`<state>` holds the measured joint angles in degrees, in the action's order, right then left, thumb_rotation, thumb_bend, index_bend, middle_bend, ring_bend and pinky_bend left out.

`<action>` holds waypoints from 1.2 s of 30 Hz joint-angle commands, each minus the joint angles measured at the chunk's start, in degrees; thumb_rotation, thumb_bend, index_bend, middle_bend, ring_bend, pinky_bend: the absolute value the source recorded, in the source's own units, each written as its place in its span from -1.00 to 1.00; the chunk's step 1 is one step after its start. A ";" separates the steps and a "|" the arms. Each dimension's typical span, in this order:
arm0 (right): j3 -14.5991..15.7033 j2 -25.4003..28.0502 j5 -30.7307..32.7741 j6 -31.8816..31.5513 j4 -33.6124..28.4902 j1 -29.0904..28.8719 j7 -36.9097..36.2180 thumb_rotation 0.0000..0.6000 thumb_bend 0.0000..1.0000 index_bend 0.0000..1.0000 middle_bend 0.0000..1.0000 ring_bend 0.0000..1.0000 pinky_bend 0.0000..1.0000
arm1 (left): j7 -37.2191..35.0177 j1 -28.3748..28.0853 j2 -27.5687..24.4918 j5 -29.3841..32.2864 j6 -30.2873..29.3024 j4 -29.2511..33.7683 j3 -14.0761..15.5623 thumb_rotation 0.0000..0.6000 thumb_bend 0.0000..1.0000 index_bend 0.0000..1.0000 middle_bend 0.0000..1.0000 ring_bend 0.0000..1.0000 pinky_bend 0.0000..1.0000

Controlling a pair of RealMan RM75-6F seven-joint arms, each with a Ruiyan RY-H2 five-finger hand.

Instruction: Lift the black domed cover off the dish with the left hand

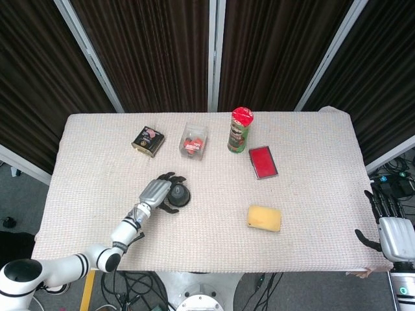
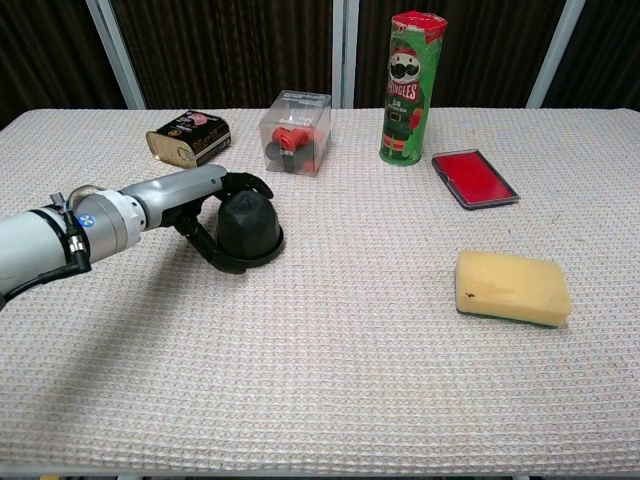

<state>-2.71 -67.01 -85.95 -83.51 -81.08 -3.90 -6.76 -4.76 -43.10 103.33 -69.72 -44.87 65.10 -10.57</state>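
The black domed cover point(image 1: 180, 193) point(image 2: 251, 224) stands on the table left of centre, and its flared base point(image 2: 266, 254) rests on the cloth. My left hand point(image 1: 156, 192) point(image 2: 203, 196) wraps it from the left. The fingers curl over the dome's far upper side and the thumb lies against the near base rim. Any dish beneath the cover is hidden. My right hand point(image 1: 391, 231) hangs off the table's right edge, fingers apart and holding nothing; the chest view does not show it.
Along the back stand a dark tin point(image 1: 148, 140) point(image 2: 188, 136), a clear box with red pieces point(image 1: 193, 140) point(image 2: 294, 132), a green Pringles can point(image 1: 239, 129) point(image 2: 410, 88) and a flat red case point(image 1: 262, 161) point(image 2: 475, 178). A yellow sponge point(image 1: 264, 218) point(image 2: 511, 287) lies front right.
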 commanded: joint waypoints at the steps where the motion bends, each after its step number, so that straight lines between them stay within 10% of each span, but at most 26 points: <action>1: -0.04 0.02 0.10 0.00 0.01 0.04 0.00 1.00 -0.73 -1.00 -1.00 -1.00 -1.00 | -0.11 -0.10 0.18 0.03 0.17 -0.26 0.07 1.00 -0.83 -0.68 -0.59 -0.88 -0.75; 36: -0.25 -0.24 1.28 1.19 1.01 0.09 -0.53 1.00 -0.73 -1.00 -1.00 -1.00 -1.00 | -1.25 -0.13 0.57 0.40 -2.03 0.33 -1.26 1.00 -0.63 -0.42 -0.19 -0.57 -0.57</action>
<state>-2.96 -67.25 -84.66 -82.31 -80.06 -3.82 -7.29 -5.99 -43.27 103.97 -69.30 -46.85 65.36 -11.83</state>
